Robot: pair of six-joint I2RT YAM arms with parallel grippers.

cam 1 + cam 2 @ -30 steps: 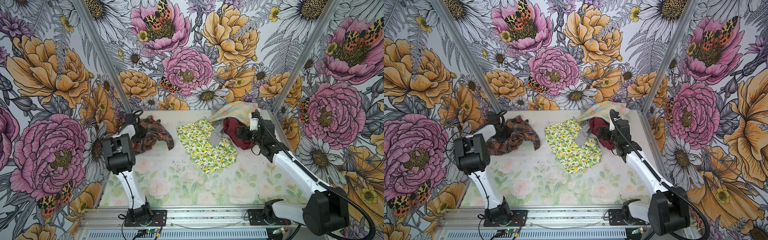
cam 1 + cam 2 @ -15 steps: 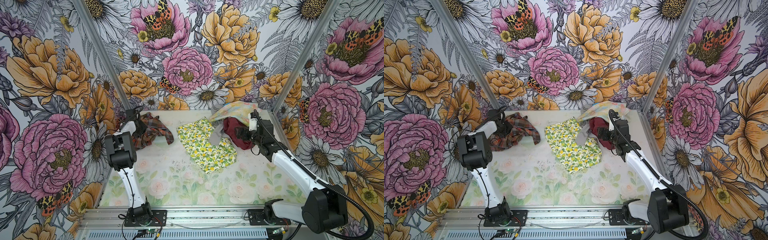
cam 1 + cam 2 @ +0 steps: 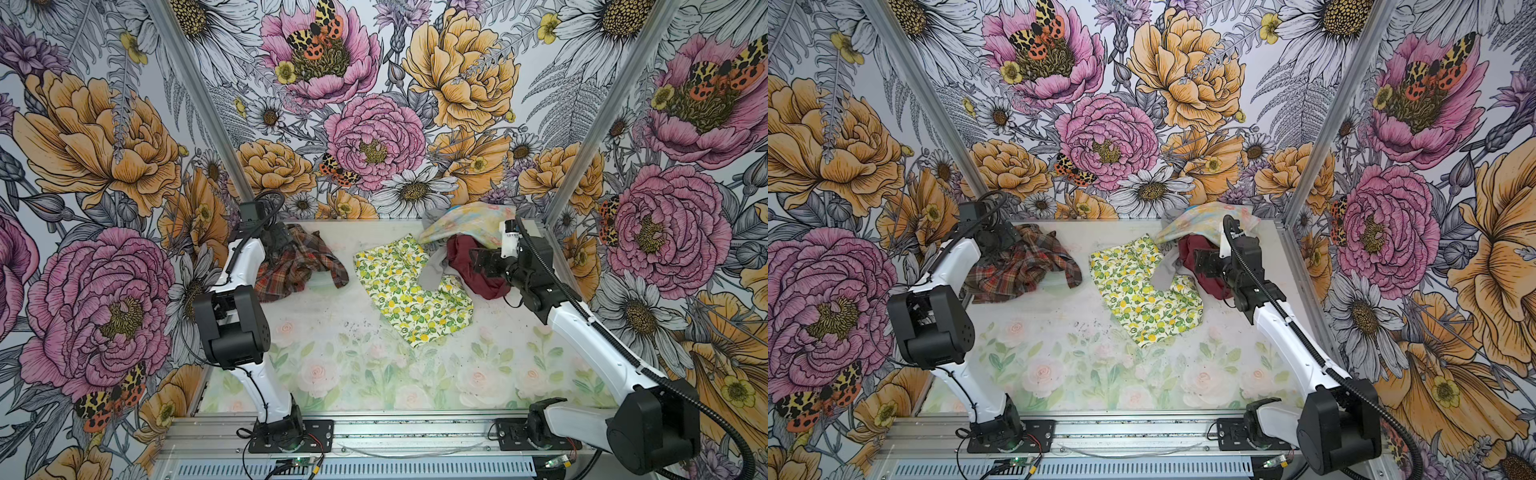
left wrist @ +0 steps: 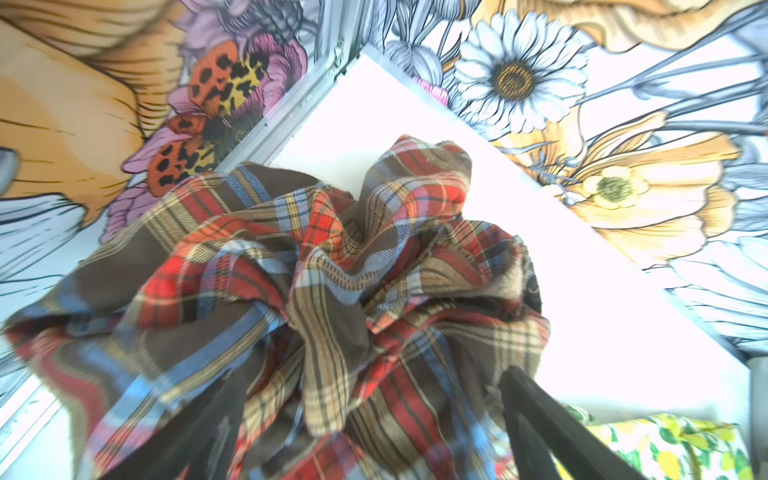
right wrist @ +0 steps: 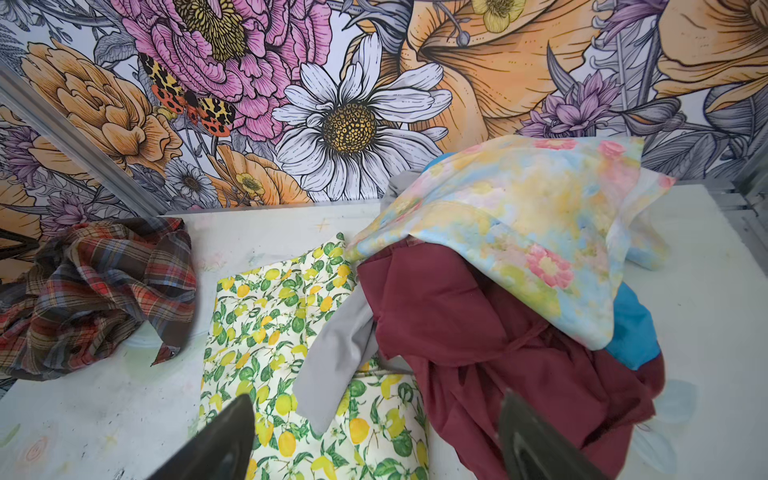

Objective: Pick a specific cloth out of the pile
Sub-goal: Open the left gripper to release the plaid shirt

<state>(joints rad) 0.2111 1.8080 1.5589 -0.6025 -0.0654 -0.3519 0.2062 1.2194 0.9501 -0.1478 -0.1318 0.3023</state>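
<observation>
Evidently the shirt (image 3: 297, 266) is laid at back left, well apart from the pile (image 5: 478, 316) (so singled out), left gripper (image 4: 374, 382) spread wide over it, right gripper (image 5: 374, 397) open, empty.

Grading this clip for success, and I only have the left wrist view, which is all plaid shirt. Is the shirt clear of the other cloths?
Observer: Yes. In both top views the plaid shirt lies alone at the table's back left, a narrow gap from the lemon-print cloth.
Operator: What makes up the rest?
Observer: The pile at the back right: a maroon cloth under a pastel floral cloth, plus a blue cloth and a grey cloth.
Operator: And the other arm?
Observer: The right gripper is open, poised over the pile's near edge, holding nothing.
</observation>
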